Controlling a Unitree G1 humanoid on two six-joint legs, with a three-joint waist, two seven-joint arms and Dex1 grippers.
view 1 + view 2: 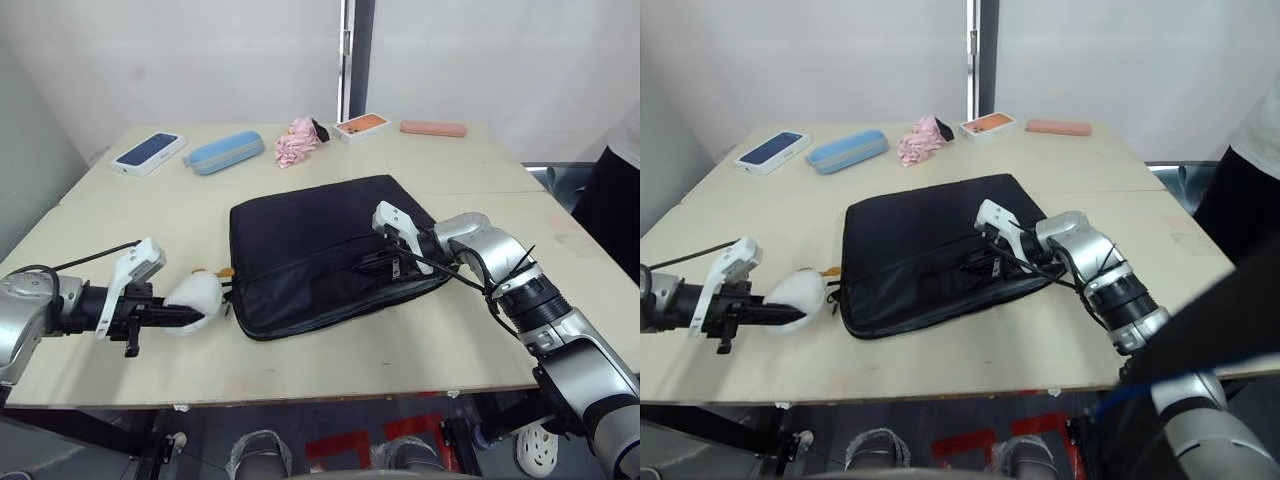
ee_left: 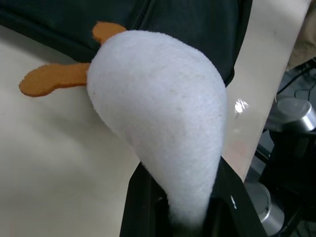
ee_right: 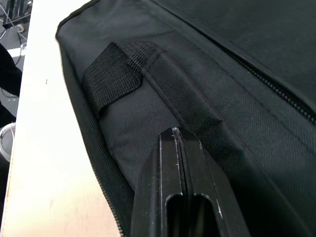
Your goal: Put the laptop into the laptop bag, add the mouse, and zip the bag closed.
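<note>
- The laptop bag (image 1: 320, 250) lay flat in the middle of the tabletop (image 1: 400, 350). It was big, black and made of cloth.
- No laptop could be seen on the tabletop. It was probably inside the bag already, but the pictures could not prove that.
- No flat shiny white mouse could be seen either. It may have been in the bag too, but I cannot tell.
- The left tool (image 1: 185, 316) was pinching a puffy white thing (image 1: 197, 298) with little orange tags. This soft thing sat right beside the bag's left edge, next to the zipper end there.
- In the left wrist view the puffy white thing (image 2: 163, 118) was squeezed between the two black fingers (image 2: 140, 207), and the bag's edge was just behind it.
- The right tool (image 1: 375, 267) was resting on the bag near its front right side, close to a black strap handle (image 3: 116, 74).
- In the right wrist view its two fingers (image 3: 165, 197) were pressed together with nothing between them.
- The front edge of the bag looked a little loose and wavy, so the zipper may not have been pulled all the way shut. That looked like the job that was left.
- At the far side of the tabletop lay a phone (image 1: 148, 152), a blue case (image 1: 223, 152), some pink cloth (image 1: 297, 143), a small box (image 1: 361, 126) and a flat pink thing (image 1: 433, 128). They were well apart from the bag.
</note>
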